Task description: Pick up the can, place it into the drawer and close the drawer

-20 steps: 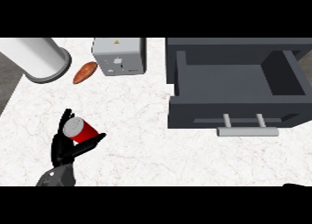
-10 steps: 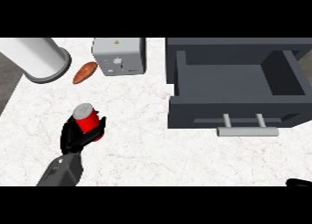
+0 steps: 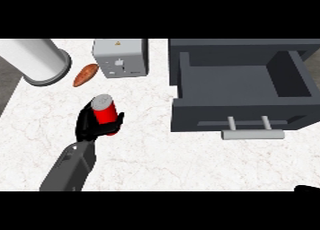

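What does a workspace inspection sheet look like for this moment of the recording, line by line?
Surface: white marbled counter, with bare patches.
Job's things: red can with a grey top, held over the counter left of the drawer; dark grey drawer pulled open, nothing seen inside, handle facing the robot.
Clutter: white cylinder at the far left, orange-brown sweet potato beside it, grey box-shaped appliance behind.
Hands: left hand curled round the can; right hand barely showing at the lower right edge, fingers not readable.
Cables: nothing seen.
Surroundings: dark floor strip beyond the counter's left edge.
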`<state>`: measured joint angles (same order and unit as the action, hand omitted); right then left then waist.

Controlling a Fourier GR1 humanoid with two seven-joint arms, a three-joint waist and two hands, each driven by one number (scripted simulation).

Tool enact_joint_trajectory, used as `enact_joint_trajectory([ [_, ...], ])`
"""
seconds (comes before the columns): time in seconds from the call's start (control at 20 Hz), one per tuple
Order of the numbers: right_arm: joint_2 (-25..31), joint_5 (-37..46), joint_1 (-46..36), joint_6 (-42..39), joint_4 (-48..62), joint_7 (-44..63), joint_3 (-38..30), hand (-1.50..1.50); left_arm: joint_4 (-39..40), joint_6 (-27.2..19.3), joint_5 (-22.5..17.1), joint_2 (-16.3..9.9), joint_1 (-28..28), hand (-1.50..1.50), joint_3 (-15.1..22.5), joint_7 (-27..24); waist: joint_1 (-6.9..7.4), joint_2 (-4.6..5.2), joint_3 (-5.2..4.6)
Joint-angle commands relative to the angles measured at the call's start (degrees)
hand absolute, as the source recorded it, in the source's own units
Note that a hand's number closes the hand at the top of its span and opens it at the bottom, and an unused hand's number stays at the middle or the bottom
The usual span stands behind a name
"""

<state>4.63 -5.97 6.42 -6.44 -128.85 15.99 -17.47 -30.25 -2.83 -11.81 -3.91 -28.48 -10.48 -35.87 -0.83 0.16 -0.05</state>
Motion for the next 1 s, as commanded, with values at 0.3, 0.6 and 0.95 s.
enact_joint_trajectory([
  [0.3,-0.7,0.7,3.5,-0.9,-2.7,-0.6,-0.2,-1.5,-1.5,0.4,2.5,1.3,-10.0,1.5,3.9,8.7,0.04,-0.18,0.05],
  [0.6,-0.8,2.3,1.7,0.4,-0.5,-1.4,-0.6,-1.5,-15.1,-4.7,3.3,3.8,-11.6,1.5,9.3,19.7,0.81,-0.43,0.08],
  [0.95,0.9,-1.9,1.0,0.0,-2.4,1.8,-3.4,-1.5,-22.4,-7.3,1.7,2.9,-21.8,1.5,8.8,34.7,0.3,-0.35,0.08],
])
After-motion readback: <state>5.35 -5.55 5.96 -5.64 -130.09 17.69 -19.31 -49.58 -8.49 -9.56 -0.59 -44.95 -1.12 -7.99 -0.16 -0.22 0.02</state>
